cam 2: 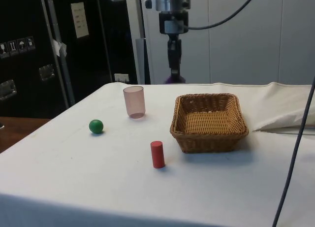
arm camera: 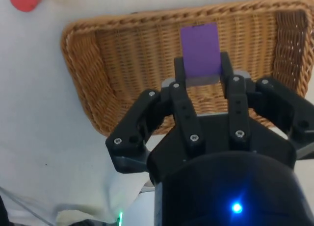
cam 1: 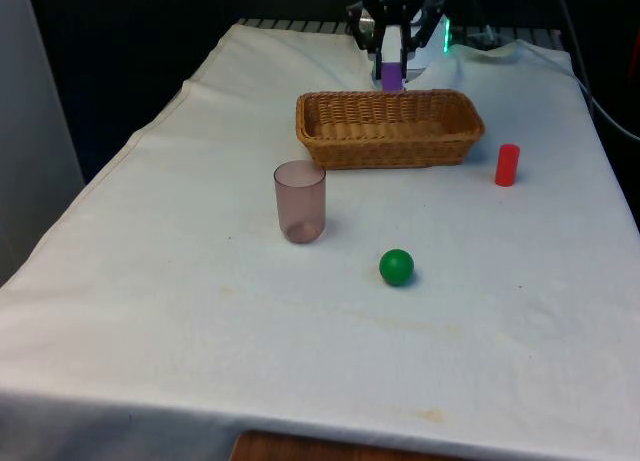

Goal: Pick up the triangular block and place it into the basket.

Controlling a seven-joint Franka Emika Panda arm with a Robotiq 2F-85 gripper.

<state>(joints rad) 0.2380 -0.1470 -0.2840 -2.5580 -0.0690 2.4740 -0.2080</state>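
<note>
My gripper (cam 1: 391, 69) is shut on the triangular block (cam 1: 391, 78), a purple piece clamped between the two black fingers (arm camera: 179, 74). In the wrist view the block (arm camera: 200, 54) shows its flat purple face against the woven floor of the wicker basket (arm camera: 78, 49), and the gripper (arm camera: 201, 71) hangs above it. From the front, the block sits just over the far rim of the basket (cam 1: 320, 146). The side view has the gripper (cam 2: 172, 64) raised well above the table, behind the basket (cam 2: 209, 141).
A translucent pinkish cup (cam 1: 300, 202) stands in front of the basket toward the front view's left. A green ball (cam 1: 396, 267) lies nearer the front edge. A red cylinder (cam 1: 507, 165) stands upright just off the basket's end on the front view's right.
</note>
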